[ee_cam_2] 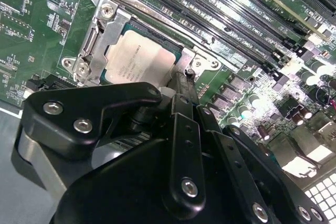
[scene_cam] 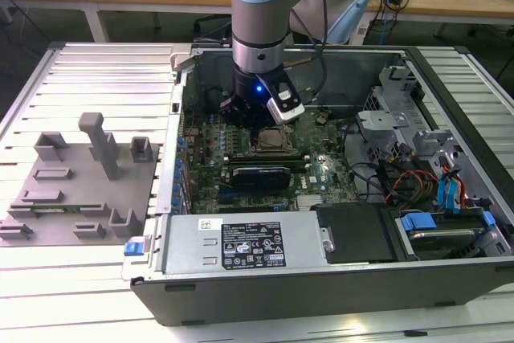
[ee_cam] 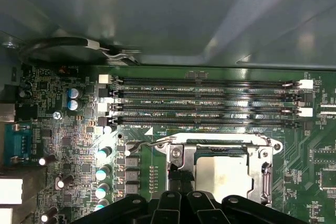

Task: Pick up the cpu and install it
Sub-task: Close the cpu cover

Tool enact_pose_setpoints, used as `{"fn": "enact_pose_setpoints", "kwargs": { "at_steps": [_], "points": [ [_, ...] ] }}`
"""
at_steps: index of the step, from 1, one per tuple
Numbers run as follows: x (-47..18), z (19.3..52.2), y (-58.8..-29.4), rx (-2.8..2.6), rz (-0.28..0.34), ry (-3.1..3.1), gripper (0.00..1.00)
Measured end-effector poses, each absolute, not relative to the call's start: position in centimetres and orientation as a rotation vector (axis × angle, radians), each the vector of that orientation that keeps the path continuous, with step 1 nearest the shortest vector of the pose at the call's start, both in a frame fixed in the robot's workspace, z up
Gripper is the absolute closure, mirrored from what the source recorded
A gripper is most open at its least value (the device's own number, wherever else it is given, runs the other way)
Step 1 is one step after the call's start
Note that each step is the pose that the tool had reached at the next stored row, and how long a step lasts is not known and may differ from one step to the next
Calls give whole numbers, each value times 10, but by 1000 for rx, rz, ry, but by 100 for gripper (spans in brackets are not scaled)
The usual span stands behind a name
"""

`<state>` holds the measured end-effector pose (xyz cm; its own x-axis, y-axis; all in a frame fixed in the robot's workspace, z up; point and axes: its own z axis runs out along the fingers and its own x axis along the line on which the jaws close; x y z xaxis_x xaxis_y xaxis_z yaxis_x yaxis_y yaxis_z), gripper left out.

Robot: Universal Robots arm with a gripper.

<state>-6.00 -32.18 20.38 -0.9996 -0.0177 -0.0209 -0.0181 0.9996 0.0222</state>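
A black label (scene_cam: 251, 245) with white print and small marks sat on the power supply cover (scene_cam: 185, 242), at the near side of the computer case (scene_cam: 321, 295). White lettering ran beside the memory slots (ee_cam: 210, 103). Faint print marked the cpu (ee_cam_2: 139, 59) top.

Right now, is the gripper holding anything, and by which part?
Nothing, apparently: the cpu lies in its socket frame, with the gripper beside its edge.

The cpu (ee_cam_2: 140, 59) has a matt silvery metal top. The socket frame (ee_cam_2: 98, 31) is glossy metal; the tray (scene_cam: 87, 192), matt grey plastic.
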Motion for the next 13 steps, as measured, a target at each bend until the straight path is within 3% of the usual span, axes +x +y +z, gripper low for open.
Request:
{"fn": "enact_pose_setpoints", "kwargs": {
  "at_steps": [13],
  "points": [
    [-60,210,-322,-28,35,3121,89]
  ]
}}
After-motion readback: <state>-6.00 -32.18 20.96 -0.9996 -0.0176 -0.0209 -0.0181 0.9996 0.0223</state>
